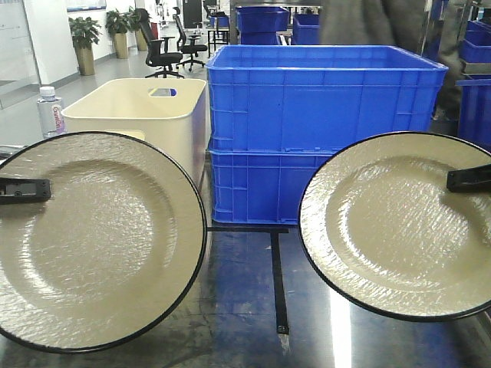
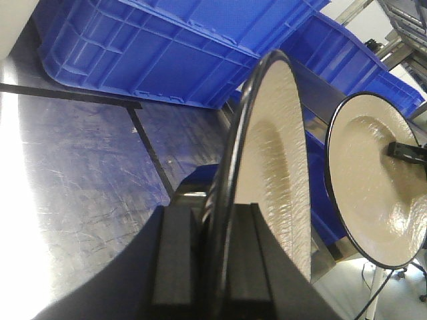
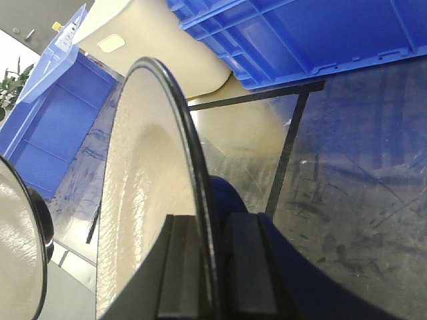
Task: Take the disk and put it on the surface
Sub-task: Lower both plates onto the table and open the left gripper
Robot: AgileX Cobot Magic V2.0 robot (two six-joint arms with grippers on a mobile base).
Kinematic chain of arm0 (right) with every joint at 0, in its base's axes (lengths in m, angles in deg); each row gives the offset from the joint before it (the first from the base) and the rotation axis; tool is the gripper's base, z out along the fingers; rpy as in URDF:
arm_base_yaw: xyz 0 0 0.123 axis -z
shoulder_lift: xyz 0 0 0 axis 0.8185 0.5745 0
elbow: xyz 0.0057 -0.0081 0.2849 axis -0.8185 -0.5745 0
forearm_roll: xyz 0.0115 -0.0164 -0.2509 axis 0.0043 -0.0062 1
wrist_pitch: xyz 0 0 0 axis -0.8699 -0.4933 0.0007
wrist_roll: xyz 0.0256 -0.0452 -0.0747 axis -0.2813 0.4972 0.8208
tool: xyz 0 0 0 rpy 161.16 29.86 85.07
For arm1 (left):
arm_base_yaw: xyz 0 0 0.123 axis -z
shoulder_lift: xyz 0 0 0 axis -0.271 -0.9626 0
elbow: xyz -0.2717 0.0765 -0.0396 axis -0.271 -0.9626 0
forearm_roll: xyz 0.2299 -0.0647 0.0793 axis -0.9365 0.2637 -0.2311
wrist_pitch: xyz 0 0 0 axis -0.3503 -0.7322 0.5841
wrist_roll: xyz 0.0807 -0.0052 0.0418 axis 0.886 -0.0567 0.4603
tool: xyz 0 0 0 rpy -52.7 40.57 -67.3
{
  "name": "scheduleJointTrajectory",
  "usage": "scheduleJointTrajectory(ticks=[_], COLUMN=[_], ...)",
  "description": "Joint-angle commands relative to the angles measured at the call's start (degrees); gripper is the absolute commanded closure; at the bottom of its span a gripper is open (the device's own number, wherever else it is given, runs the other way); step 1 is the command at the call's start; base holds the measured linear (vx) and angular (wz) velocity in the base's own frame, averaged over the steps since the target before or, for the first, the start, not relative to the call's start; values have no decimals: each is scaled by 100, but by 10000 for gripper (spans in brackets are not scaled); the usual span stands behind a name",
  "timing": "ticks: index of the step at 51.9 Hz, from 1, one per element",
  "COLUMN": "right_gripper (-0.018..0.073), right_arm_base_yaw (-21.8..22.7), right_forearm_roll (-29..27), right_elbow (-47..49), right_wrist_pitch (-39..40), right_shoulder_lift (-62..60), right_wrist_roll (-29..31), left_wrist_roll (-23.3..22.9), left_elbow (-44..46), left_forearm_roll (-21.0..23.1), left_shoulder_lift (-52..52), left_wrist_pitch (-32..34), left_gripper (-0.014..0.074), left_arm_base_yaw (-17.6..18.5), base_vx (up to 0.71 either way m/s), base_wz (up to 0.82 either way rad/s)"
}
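Two cream disks with black rims hang upright above the dark glossy surface point(image 1: 245, 314), faces toward the front camera. My left gripper point(image 1: 23, 188) is shut on the outer rim of the left disk point(image 1: 100, 238); in the left wrist view its jaws point(image 2: 217, 217) pinch that rim edge-on point(image 2: 273, 153). My right gripper point(image 1: 469, 178) is shut on the outer rim of the right disk point(image 1: 399, 230), and in the right wrist view the gripper point(image 3: 209, 227) clamps the disk point(image 3: 143, 180). Neither disk touches the surface point(image 3: 347, 187).
Two stacked blue crates point(image 1: 322, 115) stand at the back centre, a cream bin point(image 1: 146, 115) beside them on the left, and a water bottle point(image 1: 50, 111) further left. Black tape lines point(image 1: 280, 284) cross the tabletop between the disks. A person point(image 1: 376, 19) stands behind the crates.
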Motion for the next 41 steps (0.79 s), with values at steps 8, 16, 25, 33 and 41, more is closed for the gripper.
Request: scheduleJointTrajectory(ticks=[8, 16, 25, 33, 41], right_gripper=[568, 568, 568, 568, 568], right_arm_base_yaw=[25, 25, -211, -1320, -2290], right_forearm_roll=[-773, -773, -902, -350, -156], right_elbow=[187, 187, 187, 187, 187], right_wrist_pitch=[-102, 24, -124, 269, 1058], right_shoulder_lift=[-46, -46, -39, -29, -29], right_wrist_roll=[-37, -37, -224, -136, -168], left_wrist_roll=[-91, -91, -91, -91, -103], left_elbow=[191, 191, 191, 191, 191], left_forearm_roll=[825, 841, 841, 831, 552], left_shoulder_lift=[223, 223, 223, 223, 218], left_wrist_pitch=[2, -4, -11, -151, -82], left_gripper=[605, 605, 605, 605, 603], left_arm_base_yaw=[20, 20, 20, 20, 20], base_vx=[0, 0, 0, 0, 0], base_wz=[0, 0, 0, 0, 0])
